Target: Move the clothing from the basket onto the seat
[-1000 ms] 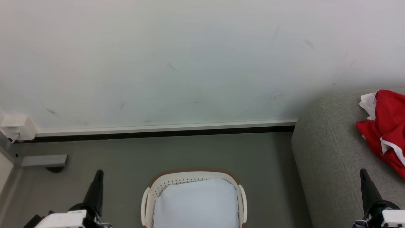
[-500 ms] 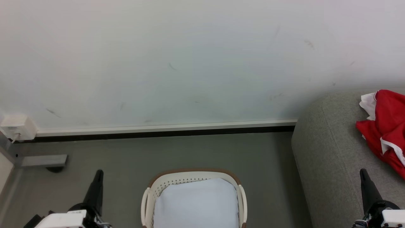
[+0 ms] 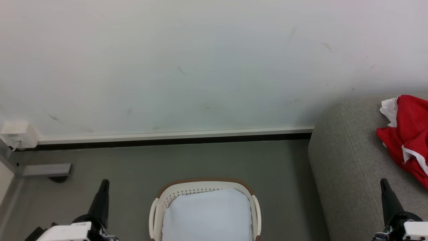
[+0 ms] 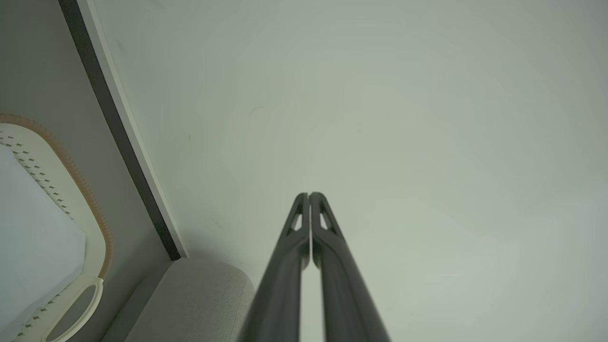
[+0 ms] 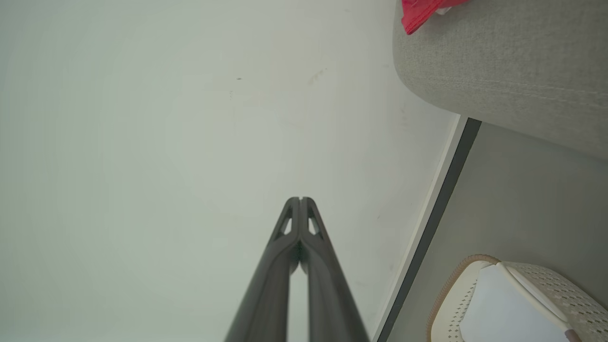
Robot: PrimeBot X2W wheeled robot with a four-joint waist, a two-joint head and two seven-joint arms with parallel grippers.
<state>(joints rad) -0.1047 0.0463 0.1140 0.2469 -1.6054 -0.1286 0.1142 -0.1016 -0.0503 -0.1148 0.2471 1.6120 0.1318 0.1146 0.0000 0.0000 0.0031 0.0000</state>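
Head view: the clothing (image 3: 406, 134) lies bunched on the seat (image 3: 347, 160), beyond the right hand (image 3: 384, 181) and well apart from the left hand (image 3: 105, 181). The basket (image 3: 200, 182) shows only its white liner (image 3: 207, 214). Left wrist view: fingers pressed together, empty. Right wrist view: likewise. The basket's near part is cropped, so a leftover garment could go unnoticed.
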